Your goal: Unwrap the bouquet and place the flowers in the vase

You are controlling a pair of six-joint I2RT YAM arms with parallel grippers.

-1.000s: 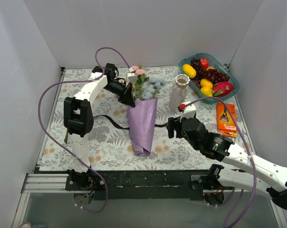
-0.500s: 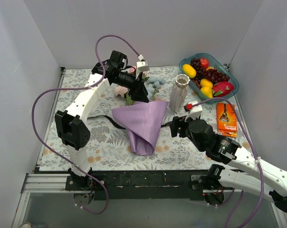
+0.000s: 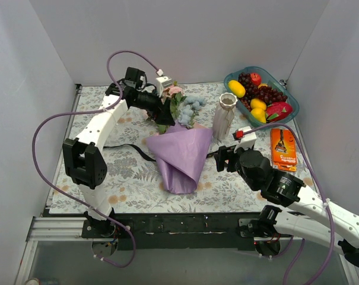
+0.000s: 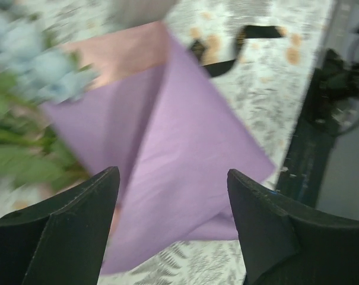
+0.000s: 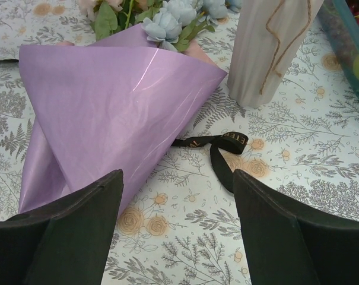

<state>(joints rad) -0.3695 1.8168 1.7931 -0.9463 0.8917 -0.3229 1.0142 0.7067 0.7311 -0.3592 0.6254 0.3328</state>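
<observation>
The bouquet lies loosened mid-table: lilac wrapping paper [image 3: 179,157] [image 5: 120,113] [image 4: 185,142] spreads in a wide cone with the flowers [image 3: 182,105] [image 5: 167,18] at its far end, pink and pale blue heads on the cloth. The black ribbon [image 3: 134,149] [image 5: 221,148] trails loose on both sides of the paper. Right of the flowers stands the white ribbed vase [image 3: 224,116] [image 5: 268,47], upright. My left gripper [image 3: 164,116] [image 4: 172,173] hovers open just left of the flowers, holding nothing. Near the ribbon's right end my right gripper [image 3: 224,159] [image 5: 178,175] is open and holds nothing.
A teal bowl [image 3: 286,89] of fruit sits at the back right, its edge also in the right wrist view [image 5: 345,53]. An orange packet [image 3: 283,148] lies in front of it. White walls enclose the floral tablecloth [image 3: 96,172] on three sides.
The left gripper has opened and let go of the bouquet, then risen. The wrapping paper has fallen open into a wider cone. The right arm has barely moved.
</observation>
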